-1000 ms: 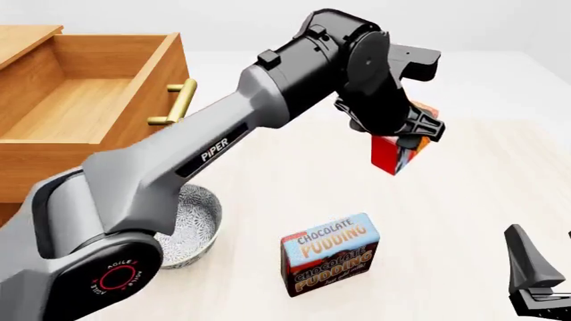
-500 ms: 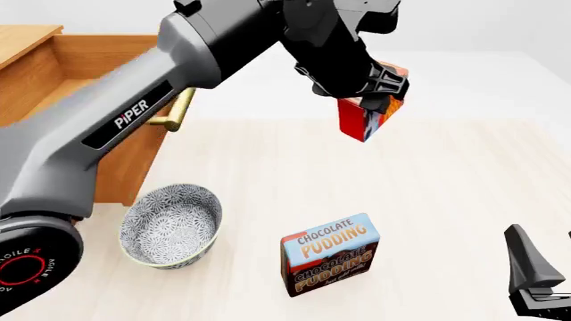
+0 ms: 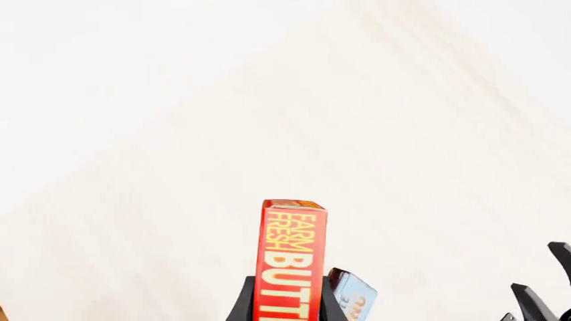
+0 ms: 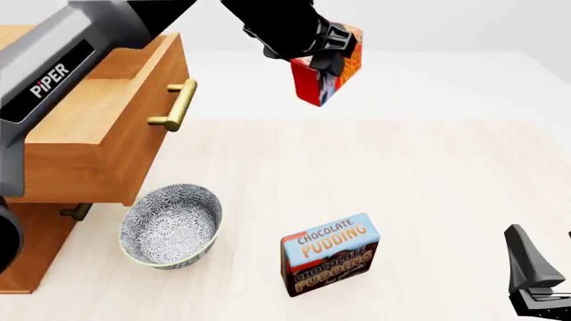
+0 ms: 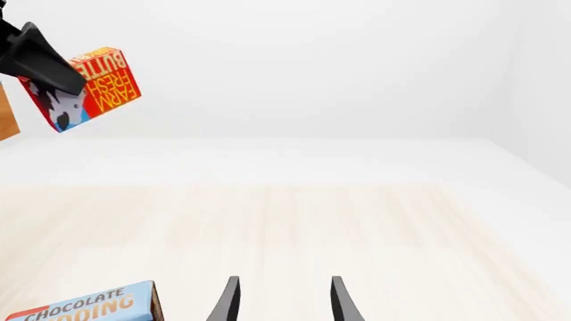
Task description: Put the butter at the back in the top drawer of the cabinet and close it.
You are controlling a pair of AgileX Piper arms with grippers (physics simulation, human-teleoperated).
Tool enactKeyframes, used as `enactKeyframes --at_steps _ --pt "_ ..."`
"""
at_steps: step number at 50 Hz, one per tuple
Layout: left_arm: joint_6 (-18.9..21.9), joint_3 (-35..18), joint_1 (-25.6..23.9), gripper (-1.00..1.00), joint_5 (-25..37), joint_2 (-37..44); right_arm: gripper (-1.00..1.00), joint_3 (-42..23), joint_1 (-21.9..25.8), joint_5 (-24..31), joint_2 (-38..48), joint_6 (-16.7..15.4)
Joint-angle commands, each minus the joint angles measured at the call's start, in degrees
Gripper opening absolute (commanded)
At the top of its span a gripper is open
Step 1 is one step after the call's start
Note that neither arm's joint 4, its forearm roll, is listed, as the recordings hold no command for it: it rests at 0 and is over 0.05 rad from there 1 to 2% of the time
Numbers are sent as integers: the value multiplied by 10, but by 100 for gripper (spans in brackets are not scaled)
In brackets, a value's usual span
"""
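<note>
The butter (image 4: 327, 73), a small red box with an orange face, hangs high in the air, right of the open top drawer (image 4: 89, 127) of the cabinet (image 4: 27, 267). My left gripper (image 4: 314, 50) is shut on it from above. In the left wrist view the butter (image 3: 290, 257) stands upright between the dark fingers (image 3: 243, 304). The right wrist view catches the butter (image 5: 89, 87) far off, tilted, with a left finger (image 5: 40, 60) across it. My right gripper (image 5: 281, 301) stands open and holds nothing, low at the table's front right (image 4: 535, 281).
A patterned bowl (image 4: 171, 225) sits on the table in front of the cabinet, below the pulled-out drawer. A Chocolate Pudding box (image 4: 330, 254) stands upright near the front middle. The drawer's brass handle (image 4: 176, 103) juts toward the butter. A lower drawer's handle (image 4: 76, 212) shows underneath.
My left arm has lifted the butter up and to the left, from above the table's back right toward the open top drawer. The right gripper has stayed still.
</note>
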Motion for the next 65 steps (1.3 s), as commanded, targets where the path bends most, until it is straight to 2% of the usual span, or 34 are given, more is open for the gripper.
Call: enactKeyframes --at_steps 1,10,17,27,41,51,65 --pt "20 0 20 -100 14 -38 100 0 0 0 0 0" --pt "39 22 54 -100 18 -76 100 0 0 0 0 0" --pt "34 45 78 -100 17 -100 100 0 0 0 0 0" --pt "26 39 81 -100 29 -108 100 0 0 0 0 0" --pt "29 66 106 -100 29 -126 100 0 0 0 0 0" --pt "23 100 117 -100 29 -159 100 0 0 0 0 0" --pt "38 155 156 -100 29 -224 100 0 0 0 0 0"
